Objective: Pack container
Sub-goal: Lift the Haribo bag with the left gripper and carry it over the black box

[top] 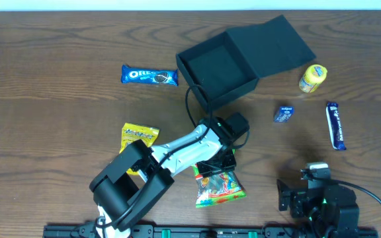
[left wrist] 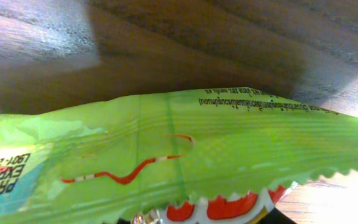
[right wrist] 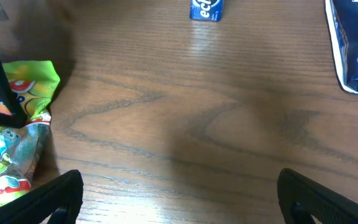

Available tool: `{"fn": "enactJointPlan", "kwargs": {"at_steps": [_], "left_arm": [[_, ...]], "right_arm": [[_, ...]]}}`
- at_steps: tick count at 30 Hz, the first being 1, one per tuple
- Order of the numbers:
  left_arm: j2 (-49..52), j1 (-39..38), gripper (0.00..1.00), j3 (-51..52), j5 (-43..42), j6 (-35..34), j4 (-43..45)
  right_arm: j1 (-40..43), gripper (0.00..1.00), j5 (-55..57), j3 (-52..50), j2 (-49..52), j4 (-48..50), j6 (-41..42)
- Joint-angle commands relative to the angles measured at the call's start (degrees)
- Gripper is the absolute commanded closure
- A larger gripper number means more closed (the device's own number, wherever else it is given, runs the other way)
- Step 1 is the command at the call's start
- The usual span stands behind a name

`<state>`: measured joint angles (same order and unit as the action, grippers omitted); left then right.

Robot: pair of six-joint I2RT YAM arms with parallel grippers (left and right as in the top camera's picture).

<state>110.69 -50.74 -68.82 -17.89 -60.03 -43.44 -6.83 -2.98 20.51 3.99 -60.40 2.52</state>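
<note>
Wood-grain brown table (top: pixel 58 112) took up every view. On its far middle sat the container (top: pixel 218 71), the biggest thing on it: a dark square box standing open, with its lid (top: pixel 280 43) folded back toward the far right.

The left arm (top: pixel 170 155) reached in from the near edge, stopping short of the box. The left gripper (top: pixel 217 158) was down over the top end of the green sweet bag (top: pixel 221 186). From the left wrist view the bag (left wrist: pixel 216 149) filled about the lower half of the frame. I could not tell whether the claw was pinching it or only sitting over it.

The right gripper (right wrist: pixel 182 208) hung low at the near right with its fingers (right wrist: pixel 48 199) spread wide and only bare wood between them.

A blue chocolate bar (top: pixel 335 125) lay lengthwise at the far right. An Oreo packet (top: pixel 149 75) lay to the left of the box, almost touching it. A yellow packet (top: pixel 138 137) lay beside the left arm. A yellow tub (top: pixel 313 78) stood just right of the box, near the lid's corner. A small blue packet (top: pixel 284 114) lay between the box and the chocolate bar.
</note>
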Motion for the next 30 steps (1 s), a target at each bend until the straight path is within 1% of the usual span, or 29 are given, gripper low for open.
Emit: {"fn": "enactJointPlan", "kwargs": {"at_steps": [1, 8, 11, 19, 23, 27, 30], "left_arm": [[2.4, -0.3, 0.56, -0.3, 0.3, 0.0, 0.1], [2.4, -0.3, 0.65, -0.3, 0.3, 0.3, -0.2], [2.3, -0.3, 0.71, -0.3, 0.3, 0.8, -0.3], [1.8, -0.3, 0.82, -0.5, 0.7, 1.2, -1.2], [0.4, -0.4, 0.90, -1.0, 3.9, 1.5, -4.0], [-3.0, -0.7, 0.90, -2.8, 8.7, 3.1, -8.5], [-5.4, -0.7, 0.90, -4.0, 10.7, 4.8, -11.0]], "right_arm": [[0.5, 0.01, 0.2, -0.4, -0.3, -0.3, 0.2], [0.5, 0.01, 0.2, -0.4, -0.3, -0.3, 0.2], [0.5, 0.01, 0.2, -0.4, -0.3, -0.3, 0.2], [0.5, 0.01, 0.2, -0.4, -0.3, -0.2, 0.2], [0.5, 0.01, 0.2, -0.4, -0.3, -0.2, 0.2], [0.5, 0.01, 0.2, -0.4, -0.3, -0.2, 0.2], [0.5, 0.01, 0.2, -0.4, -0.3, -0.3, 0.2]]}}
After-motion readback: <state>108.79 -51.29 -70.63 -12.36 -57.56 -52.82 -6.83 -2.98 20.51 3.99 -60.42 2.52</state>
